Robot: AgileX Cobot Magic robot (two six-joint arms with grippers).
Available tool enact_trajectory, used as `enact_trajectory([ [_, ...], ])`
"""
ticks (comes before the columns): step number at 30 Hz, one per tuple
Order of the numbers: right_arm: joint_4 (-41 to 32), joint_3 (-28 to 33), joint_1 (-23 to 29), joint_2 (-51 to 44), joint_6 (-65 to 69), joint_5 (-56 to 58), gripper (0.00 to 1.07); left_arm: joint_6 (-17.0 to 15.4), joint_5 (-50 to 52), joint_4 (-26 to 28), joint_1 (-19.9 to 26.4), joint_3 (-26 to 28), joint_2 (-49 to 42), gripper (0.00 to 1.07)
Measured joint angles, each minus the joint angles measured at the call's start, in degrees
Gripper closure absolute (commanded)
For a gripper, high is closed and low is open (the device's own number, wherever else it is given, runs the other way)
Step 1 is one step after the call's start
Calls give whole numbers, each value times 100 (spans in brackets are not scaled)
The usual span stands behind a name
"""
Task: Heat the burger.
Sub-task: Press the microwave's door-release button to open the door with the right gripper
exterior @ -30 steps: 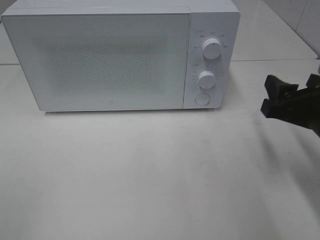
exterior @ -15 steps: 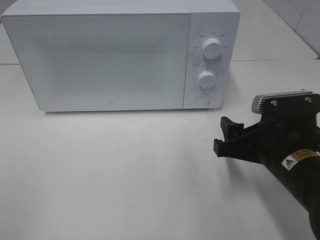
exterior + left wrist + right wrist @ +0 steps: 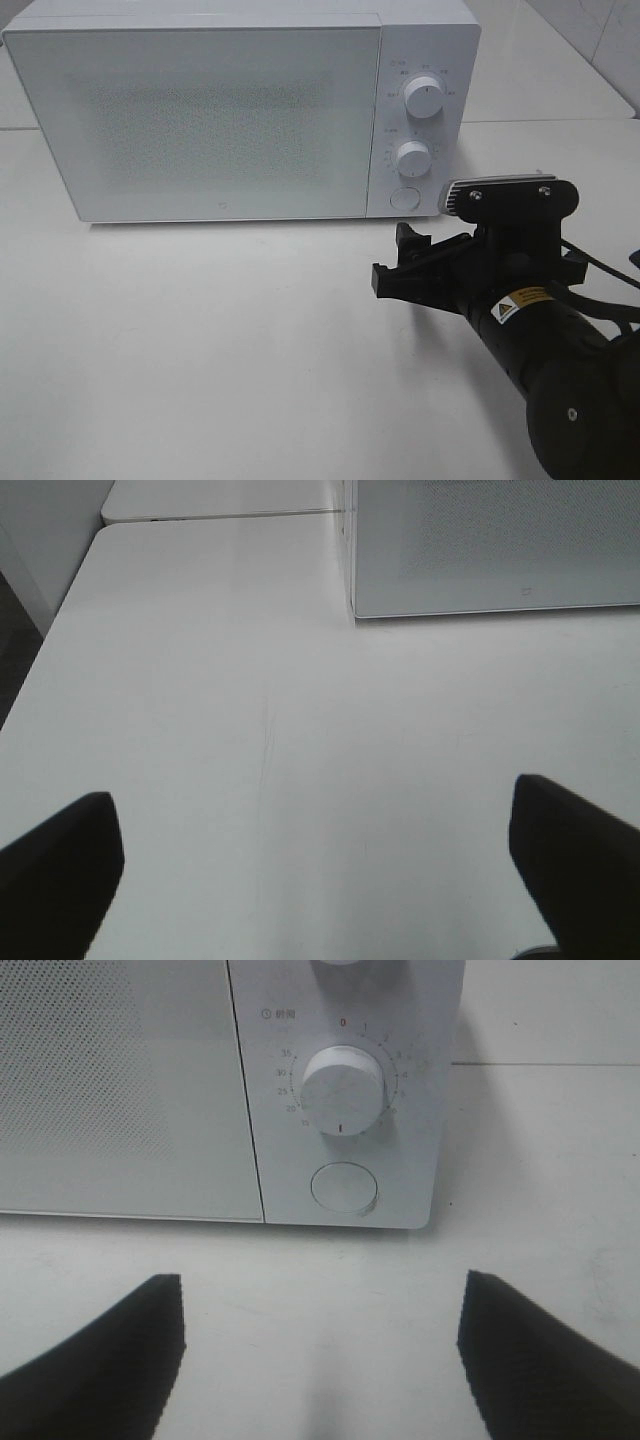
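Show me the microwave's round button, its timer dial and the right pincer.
round button (image 3: 345, 1188): right wrist view, centre of its face.
timer dial (image 3: 342, 1091): right wrist view, centre of the knob.
right pincer (image 3: 392, 257): exterior high view, midway between its fingertips.

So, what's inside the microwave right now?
Cannot tell. The microwave door is shut, and its dotted window shows nothing behind it. No burger appears in any view.
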State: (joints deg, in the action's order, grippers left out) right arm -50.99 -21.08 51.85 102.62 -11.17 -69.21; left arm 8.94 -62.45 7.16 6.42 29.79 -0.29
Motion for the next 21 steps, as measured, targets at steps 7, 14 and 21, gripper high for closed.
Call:
enact_trajectory([
  [7, -92, -23, 17, 11, 29, 0, 32, 0, 0, 0, 0, 0, 0, 9],
  [14, -92, -23, 17, 11, 1071, 0, 32, 0, 0, 0, 0, 0, 0, 9],
  [21, -92, -23, 17, 11, 3260, 0, 35, 0, 0, 0, 0, 0, 0, 9],
])
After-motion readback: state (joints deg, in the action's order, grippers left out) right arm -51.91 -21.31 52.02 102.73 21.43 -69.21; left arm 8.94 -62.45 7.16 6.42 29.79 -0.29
